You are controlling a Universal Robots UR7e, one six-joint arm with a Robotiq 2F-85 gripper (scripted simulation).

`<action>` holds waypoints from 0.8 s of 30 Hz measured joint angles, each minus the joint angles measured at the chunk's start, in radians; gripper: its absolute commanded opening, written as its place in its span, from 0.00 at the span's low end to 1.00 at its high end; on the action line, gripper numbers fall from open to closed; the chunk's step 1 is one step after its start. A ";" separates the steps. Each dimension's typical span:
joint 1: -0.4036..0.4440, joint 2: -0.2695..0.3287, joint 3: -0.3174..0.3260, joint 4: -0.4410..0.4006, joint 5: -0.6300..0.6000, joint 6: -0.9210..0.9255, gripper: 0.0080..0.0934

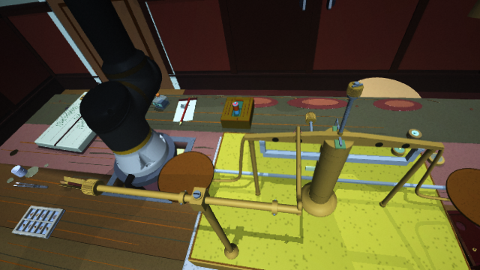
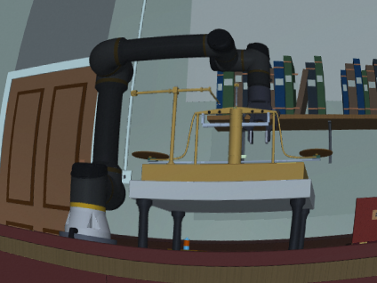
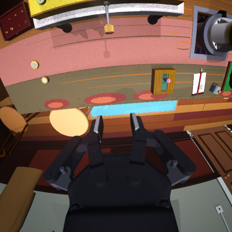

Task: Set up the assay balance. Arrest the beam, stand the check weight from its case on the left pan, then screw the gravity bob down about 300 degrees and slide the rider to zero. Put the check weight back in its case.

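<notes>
The brass assay balance stands on a yellow base, its central column (image 1: pixel 330 172) carrying the beam (image 1: pixel 343 138) with a brown pan on the left (image 1: pixel 185 172) and another on the right (image 1: pixel 465 193). The gravity bob (image 1: pixel 354 89) sits at the top of a threaded stem above the column. The wooden weight case (image 1: pixel 237 112) lies on the bench behind the balance, with the red and blue check weight (image 1: pixel 235 107) standing in it. My gripper (image 3: pixel 116 125) hangs behind the balance above the bench, open and holding nothing, and the case (image 3: pixel 163 81) lies ahead of it to the right.
A dark red box (image 3: pixel 15 20) sits at the balance's far end. A notebook with a red pencil (image 1: pixel 185 109) lies left of the case, an open ledger (image 1: pixel 67 129) further left. The arm's base (image 1: pixel 144 159) stands beside the left pan. A long brass rod with a knurled knob (image 1: pixel 90 186) juts out to the left.
</notes>
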 measured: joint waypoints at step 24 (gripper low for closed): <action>0.073 0.103 -0.067 0.222 -0.170 -0.270 0.49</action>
